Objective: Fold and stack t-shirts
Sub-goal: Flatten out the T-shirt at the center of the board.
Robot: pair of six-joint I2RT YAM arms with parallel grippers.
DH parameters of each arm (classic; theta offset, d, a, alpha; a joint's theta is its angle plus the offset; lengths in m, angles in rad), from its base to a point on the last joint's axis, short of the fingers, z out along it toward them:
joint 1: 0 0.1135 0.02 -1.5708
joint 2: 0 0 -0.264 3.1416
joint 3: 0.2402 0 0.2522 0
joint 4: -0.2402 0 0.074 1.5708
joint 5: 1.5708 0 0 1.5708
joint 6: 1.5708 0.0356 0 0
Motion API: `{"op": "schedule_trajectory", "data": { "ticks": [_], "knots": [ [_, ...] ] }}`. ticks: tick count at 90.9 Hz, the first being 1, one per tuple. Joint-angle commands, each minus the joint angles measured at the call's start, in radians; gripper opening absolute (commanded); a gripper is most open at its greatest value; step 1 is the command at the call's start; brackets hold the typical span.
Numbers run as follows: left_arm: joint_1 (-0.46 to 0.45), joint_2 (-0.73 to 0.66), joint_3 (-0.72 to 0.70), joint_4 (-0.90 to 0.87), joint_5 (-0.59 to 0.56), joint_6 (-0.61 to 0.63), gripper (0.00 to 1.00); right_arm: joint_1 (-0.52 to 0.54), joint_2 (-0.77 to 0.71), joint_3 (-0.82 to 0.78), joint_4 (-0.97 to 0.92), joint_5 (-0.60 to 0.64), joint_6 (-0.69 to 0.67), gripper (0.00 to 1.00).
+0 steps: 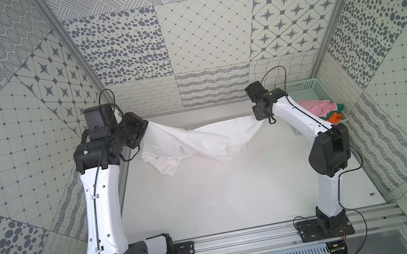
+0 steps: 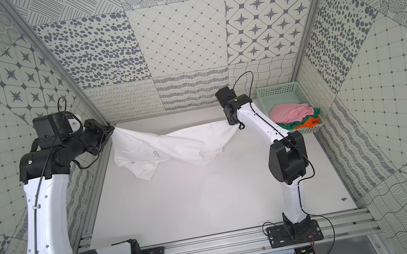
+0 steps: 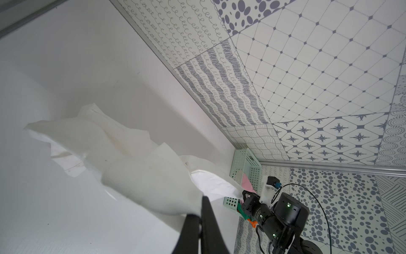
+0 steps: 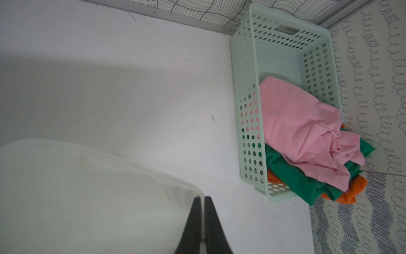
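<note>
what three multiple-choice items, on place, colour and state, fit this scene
1. Where does the mint-green basket stand? A far right corner B near left corner C centre
2. Which colour lies on top in it? A orange B pink C green
3. The white t-shirt is: A folded flat B in the basket C held between the shut left gripper and right gripper
1 A, seen in both top views; 2 B, the pink t-shirt tops the green t-shirt and orange t-shirt; 3 C, each gripper pinches one end.
</note>
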Motion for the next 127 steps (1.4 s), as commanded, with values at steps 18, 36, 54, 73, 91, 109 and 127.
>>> {"op": "schedule_trajectory", "data": {
  "ticks": [18, 36, 54, 73, 91, 109, 127],
  "knots": [
    [0.011, 0.017, 0.037, 0.004, -0.051, 0.069, 0.00, 0.002, 0.004, 0.109, 0.033, -0.071, 0.019, 0.00],
    [0.011, 0.022, 0.026, 0.010, -0.045, 0.060, 0.00, 0.006, 0.087, 0.264, 0.033, -0.271, 0.145, 0.00],
    [0.012, 0.023, 0.097, -0.009, -0.079, 0.102, 0.00, 0.022, 0.147, 0.469, 0.011, -0.256, 0.144, 0.00],
    [0.013, 0.044, 0.319, -0.013, -0.173, 0.220, 0.00, 0.010, 0.093, 0.569, 0.007, -0.165, 0.068, 0.00],
    [0.013, 0.026, 0.447, 0.015, -0.235, 0.302, 0.00, 0.010, 0.002, 0.572, 0.024, -0.036, -0.016, 0.00],
    [0.013, -0.016, 0.478, 0.042, -0.258, 0.307, 0.00, 0.014, -0.100, 0.575, 0.071, 0.022, -0.046, 0.00],
    [0.012, -0.091, 0.434, 0.113, -0.228, 0.315, 0.00, 0.032, -0.193, 0.556, 0.118, 0.042, -0.093, 0.00]
  ]
}}
